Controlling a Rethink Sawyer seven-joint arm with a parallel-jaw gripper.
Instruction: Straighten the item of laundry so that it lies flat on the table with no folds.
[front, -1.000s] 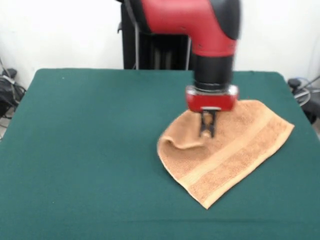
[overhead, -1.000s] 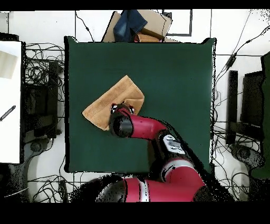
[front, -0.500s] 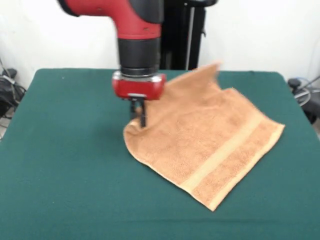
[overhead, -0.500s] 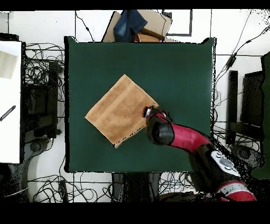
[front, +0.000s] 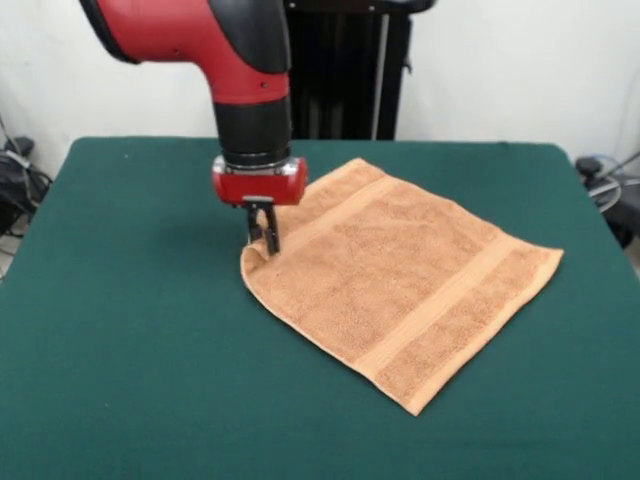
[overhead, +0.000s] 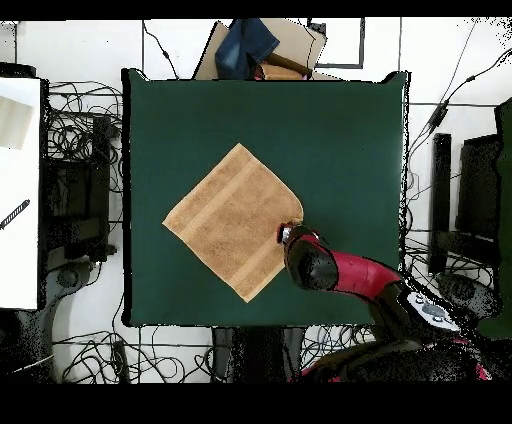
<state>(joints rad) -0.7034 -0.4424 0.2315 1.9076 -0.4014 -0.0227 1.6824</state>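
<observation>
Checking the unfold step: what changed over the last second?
The hand dragged one corner of the towel sideways across the table, leftward in the front view. The folded-over part opened, and the towel now lies spread as a diamond, both woven bands showing. The hand sits at that corner, which looks slightly raised. The towel's opposite corner barely shifted.

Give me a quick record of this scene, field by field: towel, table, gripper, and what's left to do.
towel: orange-tan hand towel, spread out diamond-wise, woven bands near two opposite edges
table: dark green cloth-covered table, towel lies right of centre in the front view
gripper: gripper at the towel's left corner, fingers close together on it
flatness: nearly flat; the corner at the gripper looks slightly raised
remaining: release the corner, probably
</observation>
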